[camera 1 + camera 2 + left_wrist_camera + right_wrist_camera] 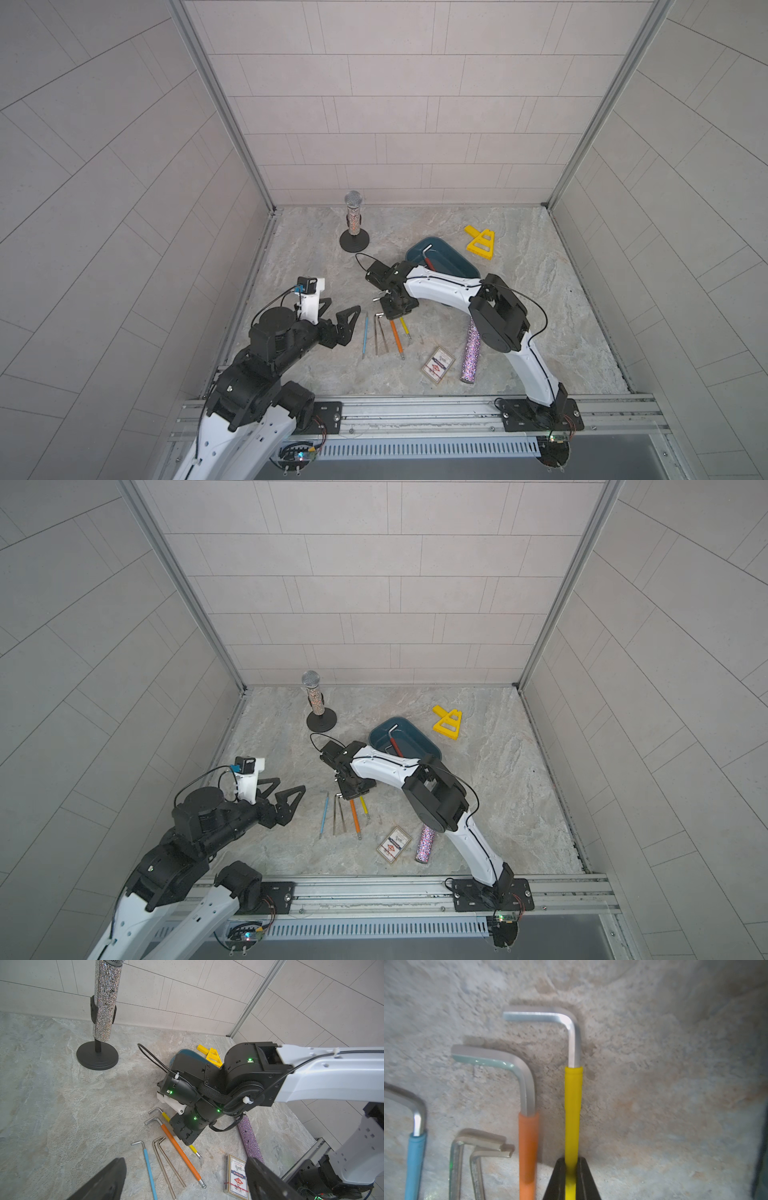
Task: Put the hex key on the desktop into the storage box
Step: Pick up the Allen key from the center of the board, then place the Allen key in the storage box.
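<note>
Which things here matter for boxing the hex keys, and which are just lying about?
Job: storage box; yellow hex key in the right pincer; orange hex key; blue hex key; two bare hex keys; red hex key already in the box.
Lying about: microphone; yellow frame; glitter tube; card pack.

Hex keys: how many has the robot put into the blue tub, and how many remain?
Done: one red-sleeved hex key lies in the storage box. In hand: the right gripper is shut on the yellow-sleeved hex key, which sits in the row on the desktop. Left: that one plus the orange-sleeved key, the blue-sleeved key and two bare keys. The left gripper hangs open, empty.
</note>
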`<state>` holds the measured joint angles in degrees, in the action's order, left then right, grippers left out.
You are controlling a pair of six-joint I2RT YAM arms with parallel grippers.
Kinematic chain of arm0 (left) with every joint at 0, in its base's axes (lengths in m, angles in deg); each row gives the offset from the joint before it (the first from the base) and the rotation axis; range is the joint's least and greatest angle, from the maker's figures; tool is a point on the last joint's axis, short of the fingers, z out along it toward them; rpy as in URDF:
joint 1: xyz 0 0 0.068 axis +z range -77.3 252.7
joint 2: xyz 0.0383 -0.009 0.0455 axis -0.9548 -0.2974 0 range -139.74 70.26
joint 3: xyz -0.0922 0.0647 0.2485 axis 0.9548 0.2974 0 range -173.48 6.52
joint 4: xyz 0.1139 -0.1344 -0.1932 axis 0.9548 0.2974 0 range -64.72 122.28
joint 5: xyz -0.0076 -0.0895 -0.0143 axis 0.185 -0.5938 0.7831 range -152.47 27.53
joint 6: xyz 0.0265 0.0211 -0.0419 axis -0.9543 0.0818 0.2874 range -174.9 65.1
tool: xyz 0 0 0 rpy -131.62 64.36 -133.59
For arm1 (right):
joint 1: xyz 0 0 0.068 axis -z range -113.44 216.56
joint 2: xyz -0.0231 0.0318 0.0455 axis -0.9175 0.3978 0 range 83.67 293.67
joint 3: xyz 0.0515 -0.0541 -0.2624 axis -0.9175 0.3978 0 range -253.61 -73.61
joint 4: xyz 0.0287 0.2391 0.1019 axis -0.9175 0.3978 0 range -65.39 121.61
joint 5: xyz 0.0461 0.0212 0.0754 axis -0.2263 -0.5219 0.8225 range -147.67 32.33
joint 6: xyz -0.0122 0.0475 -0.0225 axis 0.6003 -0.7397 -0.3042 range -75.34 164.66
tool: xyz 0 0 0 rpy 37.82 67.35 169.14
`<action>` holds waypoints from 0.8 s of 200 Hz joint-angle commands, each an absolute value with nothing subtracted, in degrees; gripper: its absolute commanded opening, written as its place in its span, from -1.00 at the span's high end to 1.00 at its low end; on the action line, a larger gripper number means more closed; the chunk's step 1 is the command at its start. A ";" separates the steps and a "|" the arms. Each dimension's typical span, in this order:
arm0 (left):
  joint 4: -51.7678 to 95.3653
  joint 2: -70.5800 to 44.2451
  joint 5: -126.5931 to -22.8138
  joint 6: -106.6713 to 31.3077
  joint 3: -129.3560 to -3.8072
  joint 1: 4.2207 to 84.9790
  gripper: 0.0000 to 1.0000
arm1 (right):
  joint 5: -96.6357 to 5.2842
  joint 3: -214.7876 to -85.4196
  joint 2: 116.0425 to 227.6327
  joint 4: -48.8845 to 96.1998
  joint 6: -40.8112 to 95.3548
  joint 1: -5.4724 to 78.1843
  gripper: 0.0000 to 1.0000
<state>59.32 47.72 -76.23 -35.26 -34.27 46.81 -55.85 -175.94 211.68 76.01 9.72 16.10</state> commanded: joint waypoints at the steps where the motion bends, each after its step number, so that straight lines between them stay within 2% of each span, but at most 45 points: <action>1: 57.62 47.68 -76.16 -35.57 -33.73 47.12 -0.93 | -58.62 -177.17 207.17 78.59 10.49 16.24 1.00; 75: 57.66 47.58 -76.12 -35.57 -33.73 47.12 -0.93 | -61.30 -180.84 197.58 84.06 13.91 19.69 1.00; 160: 57.70 47.45 -76.10 -35.55 -33.72 47.10 -0.94 | -61.95 -180.75 190.11 86.21 25.17 31.34 1.00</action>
<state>59.32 47.69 -76.21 -35.26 -34.27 46.81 -60.94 -180.61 191.64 83.87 19.86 29.00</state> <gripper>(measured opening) 0.967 0.111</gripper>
